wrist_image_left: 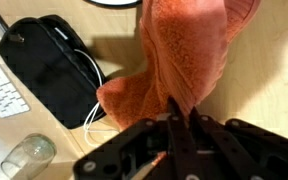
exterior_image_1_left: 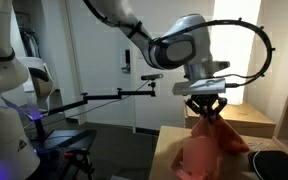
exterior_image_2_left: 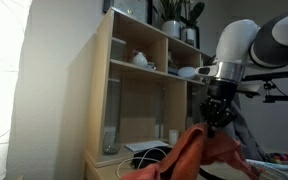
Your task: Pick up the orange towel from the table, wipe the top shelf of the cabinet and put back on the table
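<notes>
My gripper [exterior_image_1_left: 206, 110] is shut on the orange towel [exterior_image_1_left: 209, 148], which hangs from the fingers with its lower part draped on the wooden table [exterior_image_1_left: 164, 150]. In an exterior view the gripper [exterior_image_2_left: 216, 118] holds the towel [exterior_image_2_left: 189, 155] in front of the wooden cabinet [exterior_image_2_left: 124, 90], well below its top shelf [exterior_image_2_left: 149, 25]. In the wrist view the fingers [wrist_image_left: 179, 118] pinch the towel [wrist_image_left: 184, 55] above the light table top [wrist_image_left: 264, 80].
A black pouch with a white cable [wrist_image_left: 49, 65] lies on the table; a keyboard corner [wrist_image_left: 2, 90] and a glass jar [wrist_image_left: 26, 158] are on the cabinet's bottom shelf. Plants [exterior_image_2_left: 174, 15] stand on the cabinet top; white dishes [exterior_image_2_left: 139, 60] sit on a shelf. A camera arm [exterior_image_1_left: 104, 97] stands nearby.
</notes>
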`<state>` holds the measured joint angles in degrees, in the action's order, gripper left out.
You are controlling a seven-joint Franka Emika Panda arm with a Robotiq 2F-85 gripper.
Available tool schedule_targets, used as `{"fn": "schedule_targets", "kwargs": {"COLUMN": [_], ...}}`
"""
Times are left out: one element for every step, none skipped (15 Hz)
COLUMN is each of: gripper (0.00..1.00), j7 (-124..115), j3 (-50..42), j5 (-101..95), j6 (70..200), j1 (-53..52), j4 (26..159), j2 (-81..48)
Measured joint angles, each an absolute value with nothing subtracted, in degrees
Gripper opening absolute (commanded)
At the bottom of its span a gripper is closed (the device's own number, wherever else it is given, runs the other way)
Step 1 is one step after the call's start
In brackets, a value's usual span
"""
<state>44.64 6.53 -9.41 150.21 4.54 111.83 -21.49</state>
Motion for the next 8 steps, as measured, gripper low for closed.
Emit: {"fn": "schedule_targets", "kwargs": {"gripper": [0.09, 0.09, 0.09, 0.09, 0.09, 0.09, 0.09, 0.09], "j7": [45.74, 46.60, 46.98, 46.99, 46.99, 46.99, 46.99, 46.99], "j3": [6.93, 7.19, 7.28, 7.31, 7.32, 7.35, 7.39, 7.41], "j5": [-8.22, -7.38, -7.12, -7.11, -7.10, -7.10, -7.10, -7.10], "j6": [151.50, 152.21, 152.38, 152.40, 152.47, 152.55, 152.57, 152.58], "j1": [5.09, 5.50, 5.71, 5.79, 5.81, 5.80, 5.80, 5.81], "j4": [113.30, 114.47, 115.31, 115.82, 116.10, 116.26, 116.35, 116.38], "j2": [-19.91, -18.60, -17.64, -17.11, -16.94, -16.94, -16.94, -16.94]}}
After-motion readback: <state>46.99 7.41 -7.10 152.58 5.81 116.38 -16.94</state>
